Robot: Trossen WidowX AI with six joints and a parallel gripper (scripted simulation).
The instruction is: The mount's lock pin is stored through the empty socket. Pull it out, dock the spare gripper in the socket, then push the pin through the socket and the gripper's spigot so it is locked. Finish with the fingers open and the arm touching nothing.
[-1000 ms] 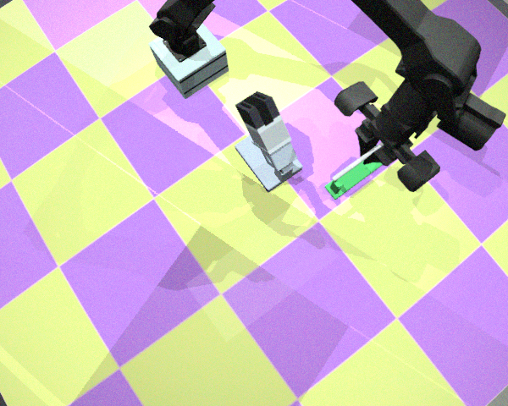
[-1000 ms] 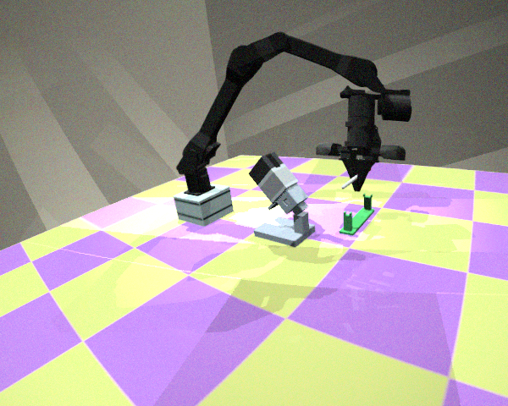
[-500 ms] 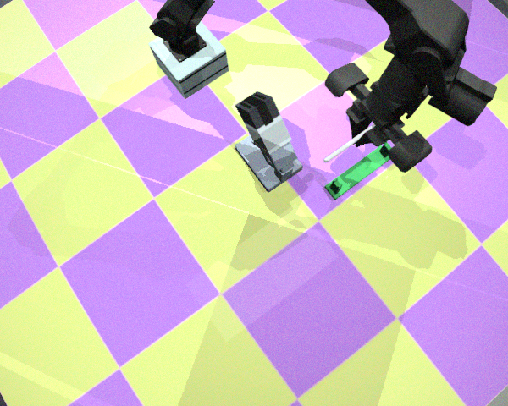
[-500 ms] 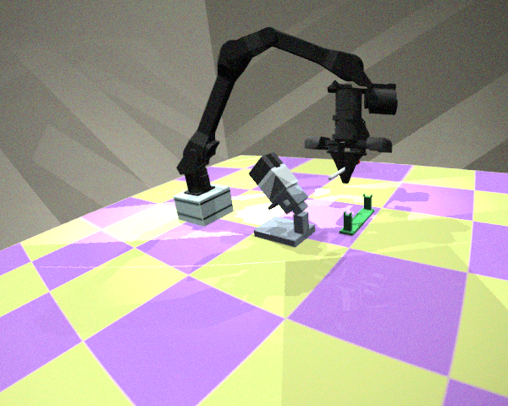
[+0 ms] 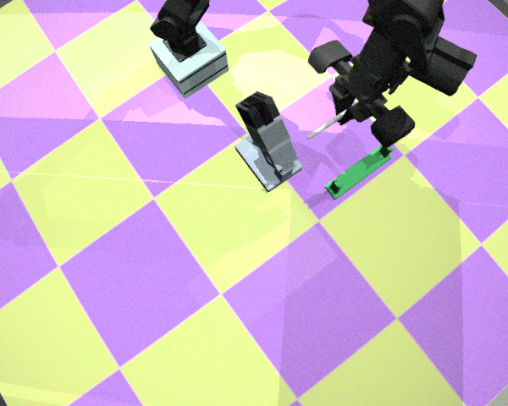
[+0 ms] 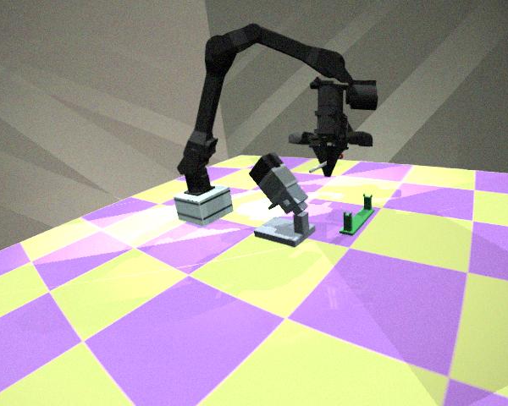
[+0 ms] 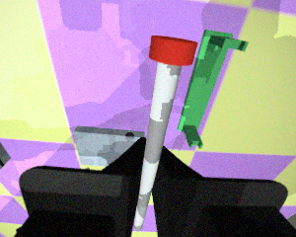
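My gripper (image 5: 345, 117) (image 6: 328, 173) (image 7: 147, 142) is shut on the lock pin (image 5: 324, 127) (image 6: 317, 167) (image 7: 160, 109), a thin light rod with a red head (image 6: 340, 156) (image 7: 173, 50). The pin is in the air, slightly tilted, its plain end towards the mount's side. The mount has a pale grey base plate (image 5: 256, 161) (image 6: 276, 229) and a short post (image 6: 300, 223). The spare gripper (image 5: 275, 135) (image 6: 284, 183), a grey body with black fingers, leans up from the top of the post. Its spigot and the socket's pin hole cannot be made out.
A green rack (image 5: 359, 172) (image 6: 359, 222) (image 7: 203, 89) with two small uprights lies beside the mount, holding nothing, below and to one side of my gripper. The arm's pale base block (image 5: 206, 72) (image 6: 208, 207) stands behind the mount.
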